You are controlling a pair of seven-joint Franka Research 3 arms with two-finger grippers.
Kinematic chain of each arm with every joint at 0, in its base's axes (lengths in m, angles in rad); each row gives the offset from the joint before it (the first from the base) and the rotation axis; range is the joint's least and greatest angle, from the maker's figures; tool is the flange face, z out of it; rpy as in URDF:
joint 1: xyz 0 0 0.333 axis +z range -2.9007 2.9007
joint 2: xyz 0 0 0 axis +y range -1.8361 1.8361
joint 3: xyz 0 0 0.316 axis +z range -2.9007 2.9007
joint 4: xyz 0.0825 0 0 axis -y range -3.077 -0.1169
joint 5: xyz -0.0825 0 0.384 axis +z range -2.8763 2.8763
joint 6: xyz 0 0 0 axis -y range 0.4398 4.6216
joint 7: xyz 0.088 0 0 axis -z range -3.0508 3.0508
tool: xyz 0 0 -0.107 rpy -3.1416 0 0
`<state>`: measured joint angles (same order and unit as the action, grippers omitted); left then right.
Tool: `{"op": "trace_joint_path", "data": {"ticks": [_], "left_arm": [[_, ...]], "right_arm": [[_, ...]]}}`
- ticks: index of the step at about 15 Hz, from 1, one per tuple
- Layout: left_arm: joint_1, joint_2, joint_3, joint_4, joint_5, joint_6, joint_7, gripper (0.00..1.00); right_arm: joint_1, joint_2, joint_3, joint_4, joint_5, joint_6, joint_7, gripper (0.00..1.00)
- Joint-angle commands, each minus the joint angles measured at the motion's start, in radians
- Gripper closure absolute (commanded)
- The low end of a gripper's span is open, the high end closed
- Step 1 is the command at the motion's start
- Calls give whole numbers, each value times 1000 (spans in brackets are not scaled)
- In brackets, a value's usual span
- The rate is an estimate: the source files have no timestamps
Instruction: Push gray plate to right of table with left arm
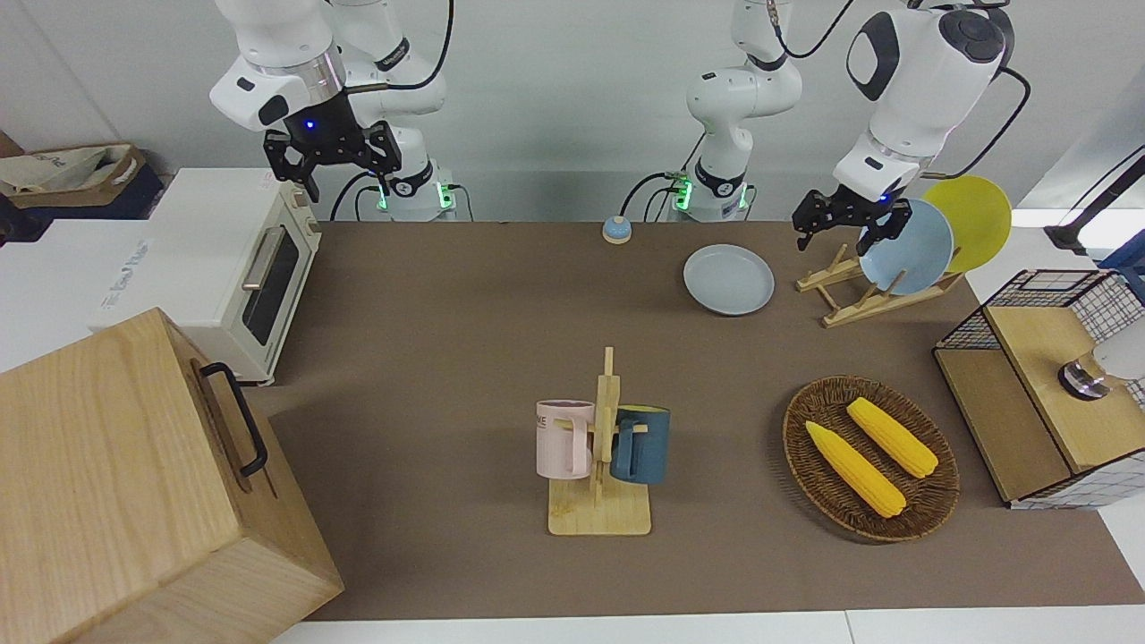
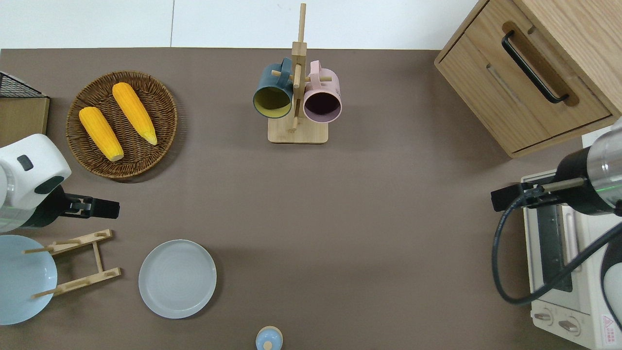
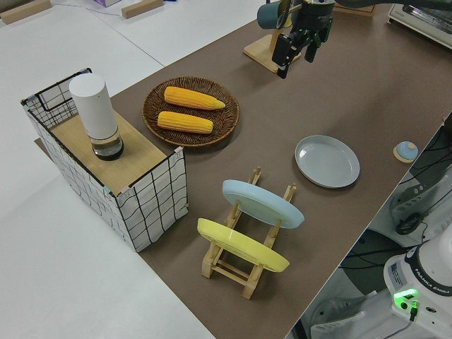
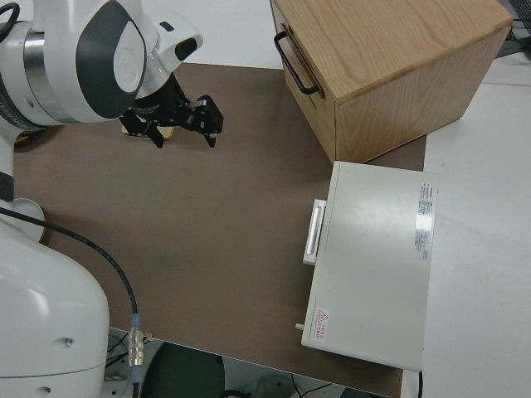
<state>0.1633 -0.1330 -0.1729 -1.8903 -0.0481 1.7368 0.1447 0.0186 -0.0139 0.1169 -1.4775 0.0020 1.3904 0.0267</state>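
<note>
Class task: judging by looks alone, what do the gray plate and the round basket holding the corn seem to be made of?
Gray plate: probably ceramic or melamine, with a smooth, even pale surface and a soft sheen. Basket: woven wicker or rattan, dark brown, with visible plaited strands.

Plain white wall (image 1: 555,80), wooden cabinet (image 1: 125,483)

The left gripper (image 1: 843,224) hangs up in the air, jaws open. The right arm is parked.
</note>
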Motion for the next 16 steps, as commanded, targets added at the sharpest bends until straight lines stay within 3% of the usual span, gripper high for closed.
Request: {"op": "trace_joint_path", "data": {"ticks": [1,16], "left_arm": [[2,9,15,2,1,-19,-16,0],[4,7,15,-6,5,-57,-14,0]], "right_arm": [[-20,-3,15,8,10,-14,1,17],[-20,-3,13,8,10,-14,1,17]]}}
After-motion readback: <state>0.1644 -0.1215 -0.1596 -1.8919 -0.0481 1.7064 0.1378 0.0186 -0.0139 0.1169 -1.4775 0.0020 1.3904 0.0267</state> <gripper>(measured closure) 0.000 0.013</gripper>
